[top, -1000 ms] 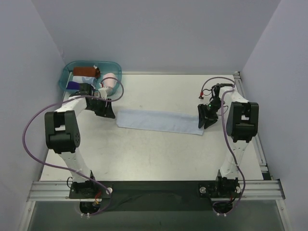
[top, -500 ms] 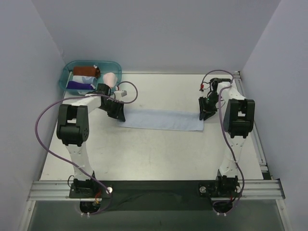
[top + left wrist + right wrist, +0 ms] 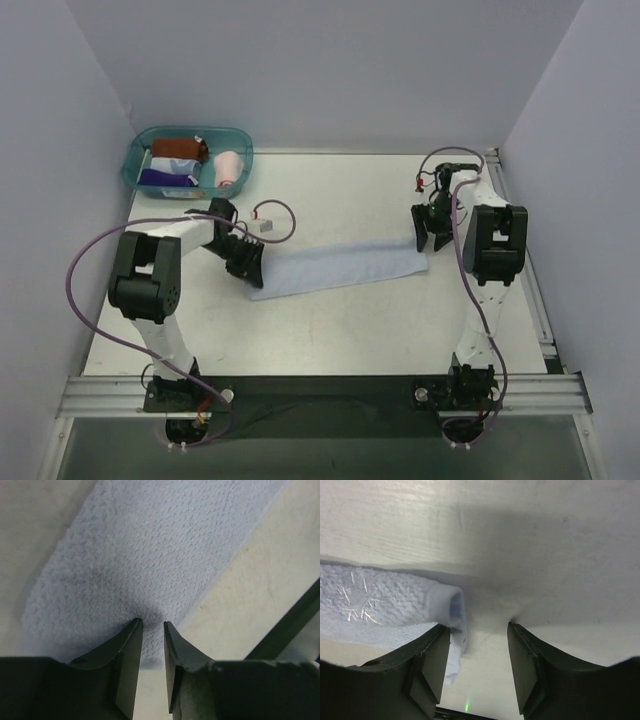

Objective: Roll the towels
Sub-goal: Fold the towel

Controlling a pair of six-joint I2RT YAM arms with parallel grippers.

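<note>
From above, the left claw (image 3: 247,266) has come nearer the arm bases than it was half a second ago. The end of the light blue towel (image 3: 345,265) under it has come along, so the strip, which lay straight across the table (image 3: 350,325), now slants. A second ago this claw was up near the teal tub (image 3: 136,165) and off the cloth. The right claw (image 3: 428,236) has shifted a little farther from its base over that second and now stands at the towel's other end.

The tub sits beyond the left claw, well apart from it. It holds a brown roll (image 3: 180,148), a purple and white cloth (image 3: 165,178) and, at the end nearest the claw, the rolled pale pink towel (image 3: 229,168).

In the left wrist view, the left claw (image 3: 151,625) has its fingers drawn in to a narrow gap. Blue terry lies under the parted tips, so it drags the towel without gripping it. The rest of the cloth spreads away ahead of the fingers.

In the right wrist view, the right claw (image 3: 477,627) stands parted about halfway and grips nothing, with bare table between its fingers. The towel's curled corner (image 3: 451,611) lies just beside the inner face of the finger at picture-left, and the rest of the towel stretches off to that side.
</note>
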